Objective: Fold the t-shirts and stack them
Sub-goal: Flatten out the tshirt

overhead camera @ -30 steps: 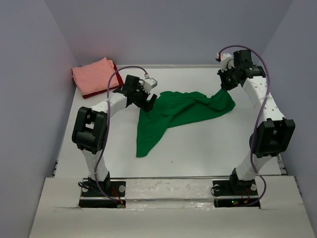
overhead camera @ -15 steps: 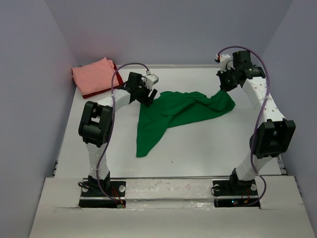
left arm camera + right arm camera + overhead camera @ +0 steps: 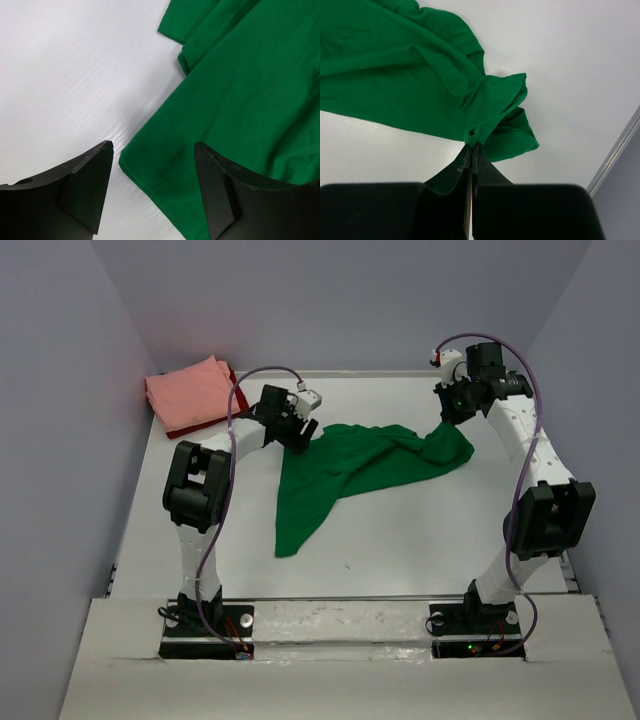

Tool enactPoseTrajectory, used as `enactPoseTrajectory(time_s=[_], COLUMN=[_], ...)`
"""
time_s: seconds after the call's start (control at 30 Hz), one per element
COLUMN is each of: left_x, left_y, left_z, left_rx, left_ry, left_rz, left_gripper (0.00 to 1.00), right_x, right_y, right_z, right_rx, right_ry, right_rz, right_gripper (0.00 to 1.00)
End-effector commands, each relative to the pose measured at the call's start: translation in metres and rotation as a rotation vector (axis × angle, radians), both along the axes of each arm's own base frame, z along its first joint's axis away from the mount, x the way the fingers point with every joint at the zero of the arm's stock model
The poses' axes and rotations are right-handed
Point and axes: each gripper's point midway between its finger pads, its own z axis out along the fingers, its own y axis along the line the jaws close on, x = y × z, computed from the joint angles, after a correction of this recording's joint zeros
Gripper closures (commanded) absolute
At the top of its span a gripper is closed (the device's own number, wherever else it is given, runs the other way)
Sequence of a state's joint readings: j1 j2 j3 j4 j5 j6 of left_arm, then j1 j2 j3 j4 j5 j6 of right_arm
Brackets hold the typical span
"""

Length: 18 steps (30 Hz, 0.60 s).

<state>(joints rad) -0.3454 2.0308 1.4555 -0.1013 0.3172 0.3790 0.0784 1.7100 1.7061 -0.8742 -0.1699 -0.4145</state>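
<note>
One green t-shirt (image 3: pixel 360 468) is lying rumpled on the white table (image 3: pixel 420 540), stretching from one set of fingers to the other.

We are noting the right gripper (image 3: pixel 471 148) first. Its fingers (image 3: pixel 445 182) are pressing together on a bunched corner of the green t-shirt. The cloth is rising in a peak to their tips. From there the fabric is fanning out ahead of the fingers and off to their left in the right wrist view, with a small folded flap lying just beyond the tips.

We are noting the left gripper (image 3: pixel 155 165) next. Its fingers (image 3: pixel 82 192) are standing wide apart and gripping nothing. A hem corner of the shirt is lying on the table in the gap between them. One finger is sitting over bare table, the other over green cloth. We cannot tell whether either tip is touching the fabric.

Two more shirts are sitting well apart from both grippers, beyond the left fingers and off to their outer side. A folded pink t-shirt (image 3: pixel 190 392) is resting on a dark red t-shirt (image 3: pixel 176 432), which is showing only as an edge underneath.
</note>
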Motion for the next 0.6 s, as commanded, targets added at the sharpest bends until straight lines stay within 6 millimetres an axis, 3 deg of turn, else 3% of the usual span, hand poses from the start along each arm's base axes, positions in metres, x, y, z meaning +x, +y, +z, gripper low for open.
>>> enactPoseTrajectory(time_s=[0.0, 0.17, 0.57], left_x=[0.011, 0.011, 0.007], left_y=[-0.006, -0.006, -0.004], left_z=[0.014, 0.006, -0.008], left_rx=[-0.015, -0.013, -0.003], left_ry=[-0.039, -0.02, 0.02], left_rz=[-0.025, -0.033, -0.048], left_gripper=[0.26, 0.27, 0.48], right_x=[0.002, 0.003, 0.003], right_y=[0.007, 0.007, 0.011], right_z=[0.015, 0.014, 0.014], right_rx=[0.017, 0.015, 0.014], right_ry=[-0.042, -0.041, -0.041], right_rz=[0.022, 0.022, 0.031], right_gripper=[1.0, 1.0, 1.0])
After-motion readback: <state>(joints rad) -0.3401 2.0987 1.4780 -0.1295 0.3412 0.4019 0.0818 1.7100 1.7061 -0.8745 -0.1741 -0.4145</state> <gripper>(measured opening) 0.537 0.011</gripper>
